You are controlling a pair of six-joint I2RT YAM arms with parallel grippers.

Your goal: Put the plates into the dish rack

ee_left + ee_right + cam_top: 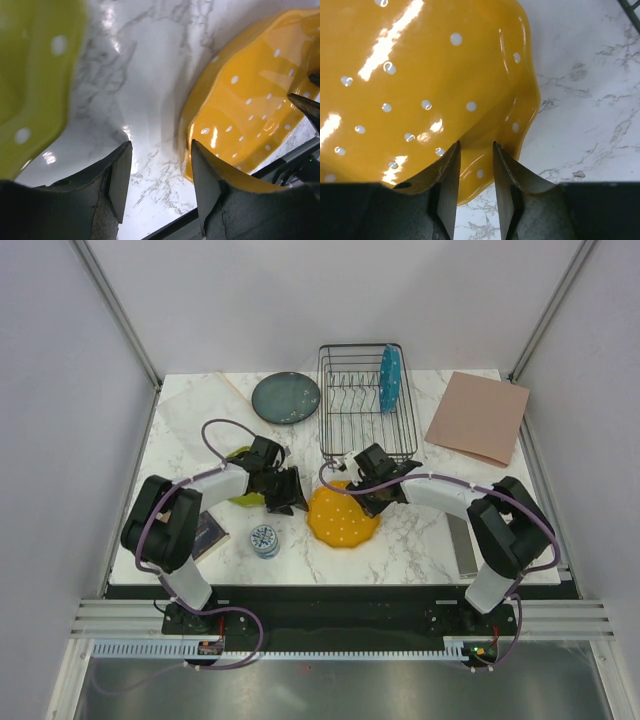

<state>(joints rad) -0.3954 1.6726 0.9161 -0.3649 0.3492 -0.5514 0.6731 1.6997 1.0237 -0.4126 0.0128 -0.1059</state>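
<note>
— Where is the orange plate (pixel 345 520) found?
— It is laid flat on the bench (pixel 420 532) between the arms, its rim under the right gripper (pixel 476 146), jaws narrow, grip not discernible. The left gripper (pixel 161 146) is held open alongside.

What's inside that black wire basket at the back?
One blue plate stands on edge near the dish rack's right end. The rack's near rim is partly covered by the right gripper, so that strip is hidden.
</note>
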